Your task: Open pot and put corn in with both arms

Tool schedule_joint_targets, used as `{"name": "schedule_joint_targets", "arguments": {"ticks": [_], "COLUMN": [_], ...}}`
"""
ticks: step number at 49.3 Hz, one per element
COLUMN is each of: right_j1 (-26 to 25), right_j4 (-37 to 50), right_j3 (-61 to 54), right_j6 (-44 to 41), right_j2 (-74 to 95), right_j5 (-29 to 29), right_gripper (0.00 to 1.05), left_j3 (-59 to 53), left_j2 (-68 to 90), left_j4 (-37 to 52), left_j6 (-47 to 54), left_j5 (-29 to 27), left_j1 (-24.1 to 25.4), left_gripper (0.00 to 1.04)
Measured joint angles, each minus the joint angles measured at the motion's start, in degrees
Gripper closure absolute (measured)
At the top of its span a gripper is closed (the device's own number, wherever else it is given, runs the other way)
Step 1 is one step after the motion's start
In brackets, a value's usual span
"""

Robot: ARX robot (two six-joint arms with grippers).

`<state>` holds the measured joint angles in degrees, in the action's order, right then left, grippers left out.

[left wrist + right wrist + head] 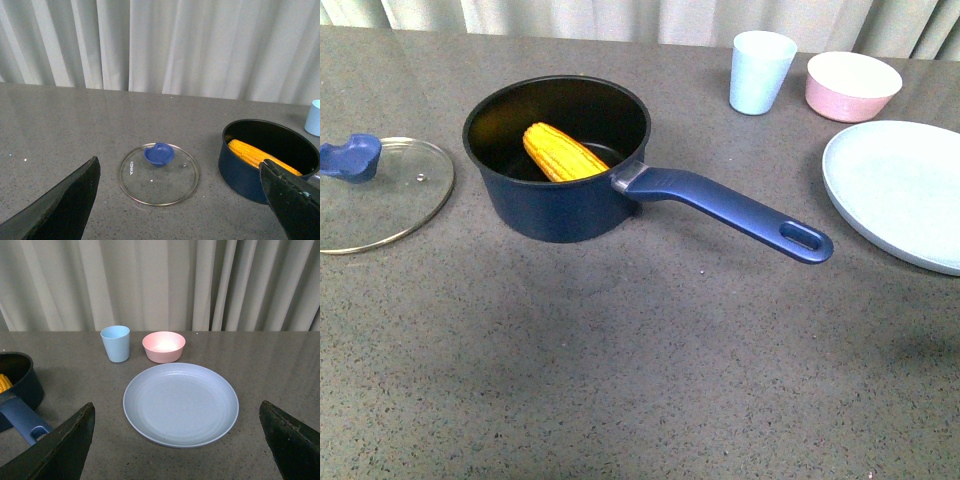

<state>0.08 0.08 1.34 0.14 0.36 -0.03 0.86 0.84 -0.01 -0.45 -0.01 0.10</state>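
The navy pot stands open on the grey table, its long blue handle pointing right. The yellow corn lies inside it, leaning against the wall; it shows too in the left wrist view, corn in pot. The glass lid with its blue knob lies flat on the table left of the pot, lid. My left gripper is open above the table before the lid. My right gripper is open above the table before the plate. Neither arm shows in the front view.
A pale blue plate lies at the right, plate. Behind it stand a light blue cup and a pink bowl. A curtain hangs behind the table.
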Motion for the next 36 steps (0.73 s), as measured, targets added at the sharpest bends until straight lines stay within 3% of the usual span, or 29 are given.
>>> {"name": "schedule_joint_targets", "arguments": {"ticks": [36], "right_j1": [0.0], "right_j4": [0.0], "right_j3": [0.0], "right_j6": [0.0], "right_j2": [0.0], "right_j5": [0.0], "right_gripper": [0.09], "left_j3": [0.0], "left_j2": [0.0], "left_j4": [0.0], "left_j6": [0.0], "left_j5": [0.0], "left_j1": [0.0], "left_gripper": [0.09]}}
